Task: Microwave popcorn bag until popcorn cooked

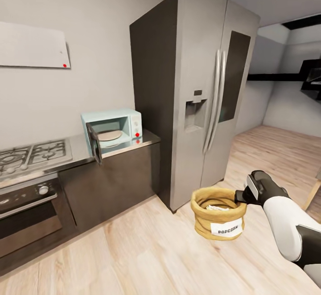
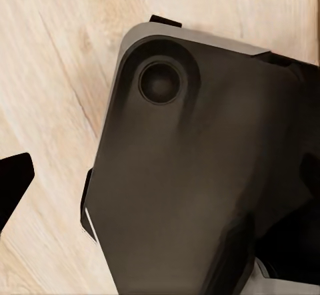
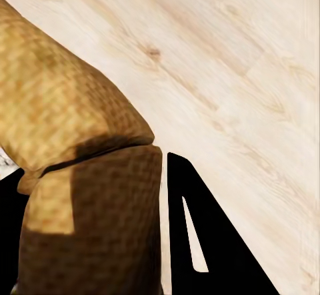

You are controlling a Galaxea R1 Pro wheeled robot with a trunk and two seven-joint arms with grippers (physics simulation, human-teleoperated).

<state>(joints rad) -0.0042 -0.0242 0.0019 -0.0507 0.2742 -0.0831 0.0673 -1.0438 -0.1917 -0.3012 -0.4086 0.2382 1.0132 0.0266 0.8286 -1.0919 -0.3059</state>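
The right gripper [image 1: 239, 195] is up in front of the robot, its dark fingers pinched on the rolled rim of the small tan burlap popcorn bag [image 1: 218, 213]. The sack hangs in the air over the pale wooden plank floor [image 1: 147, 255], white "POPCORN" label facing the head camera. A faint pale heap, the popcorn [image 1: 217, 207], shows just inside the mouth.

From the right wrist, the woven brown cloth of the sack [image 3: 73, 175] sits close against the lens, with one black finger [image 3: 200, 235] lying right alongside the fabric, the floor passing behind.

Across the room, the small mint-blue boxy microwave [image 1: 117, 129] sits on the glossy grey countertop [image 1: 78, 150], hard against the tall grey two-door refrigerator [image 1: 200, 90]. Its dark door stands swung open toward the room, and a round pale turntable is visible inside. One red dot marks the panel on its right side. Beside it along the counter lies the steel gas hob with grey grates [image 1: 31, 154], and below that the built-in oven with knobs [image 1: 26, 210].

The bag is well apart from the microwave.

On the left wrist view, a dark rounded robot body panel [image 2: 200, 175] looms over the planks; a black fingertip [image 2: 13, 181] pokes in at the edge, and I cannot tell whether that left gripper is apart or together.
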